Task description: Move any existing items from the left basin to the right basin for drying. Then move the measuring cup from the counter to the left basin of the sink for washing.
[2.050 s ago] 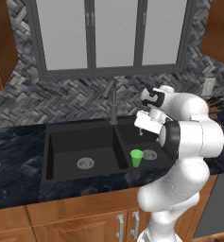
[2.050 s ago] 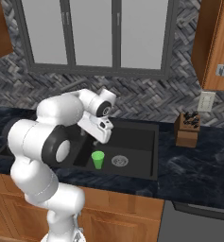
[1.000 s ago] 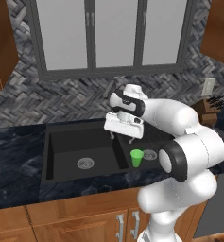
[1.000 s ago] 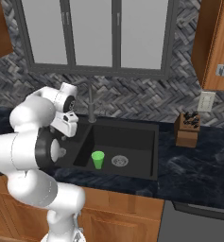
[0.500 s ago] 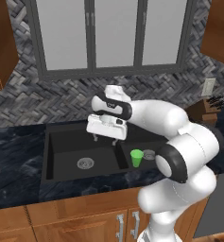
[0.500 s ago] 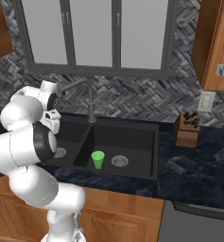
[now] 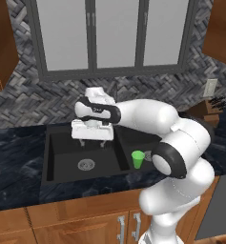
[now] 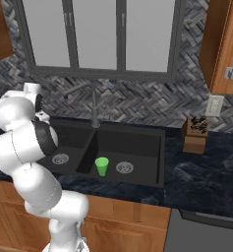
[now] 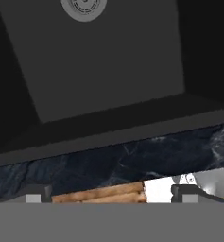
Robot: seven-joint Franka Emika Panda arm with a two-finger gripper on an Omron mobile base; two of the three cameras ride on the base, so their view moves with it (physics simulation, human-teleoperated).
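Over left basin [image 7: 66, 164] — claw [image 7: 91, 141] agape.

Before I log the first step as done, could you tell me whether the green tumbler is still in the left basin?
No, the green tumbler stands in the right basin, beside its drain.

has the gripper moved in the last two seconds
Yes. The gripper has swung left, from above the green tumbler in the right basin to over the left basin.
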